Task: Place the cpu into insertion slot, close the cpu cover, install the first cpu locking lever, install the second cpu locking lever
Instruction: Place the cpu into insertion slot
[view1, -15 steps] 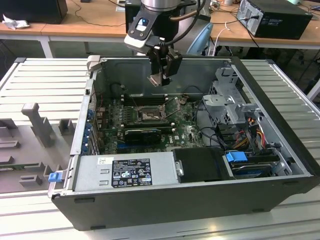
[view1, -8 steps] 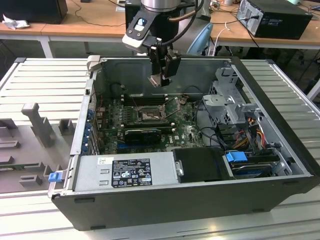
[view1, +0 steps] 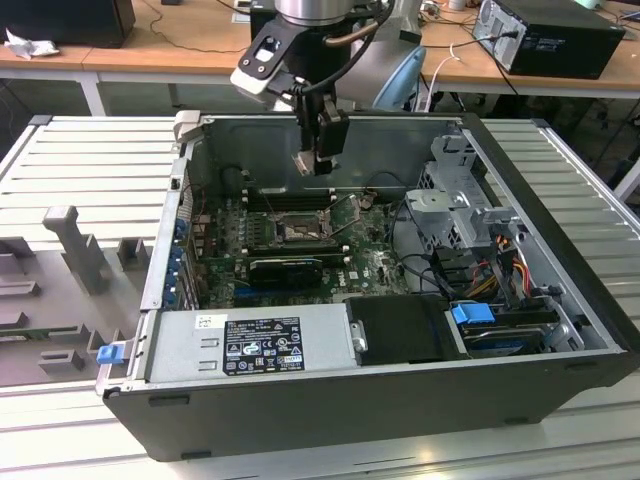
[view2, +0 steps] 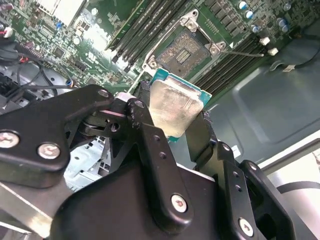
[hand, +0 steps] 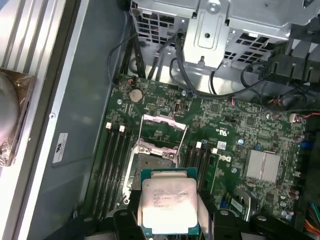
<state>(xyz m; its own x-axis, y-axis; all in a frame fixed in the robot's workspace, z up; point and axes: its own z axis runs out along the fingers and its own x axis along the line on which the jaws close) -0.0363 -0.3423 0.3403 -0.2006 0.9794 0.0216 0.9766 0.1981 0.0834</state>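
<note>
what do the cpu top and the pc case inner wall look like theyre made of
The cpu: the top looks like bare metal, dull silver-grey with a smudged sheen; its green edge suggests circuit board underneath. The pc case inner wall: probably sheet metal, a thin flat panel in plain matte grey.

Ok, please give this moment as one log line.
tool: shut on cpu | cpu: in air over board | slot: empty | cover: open
</note>
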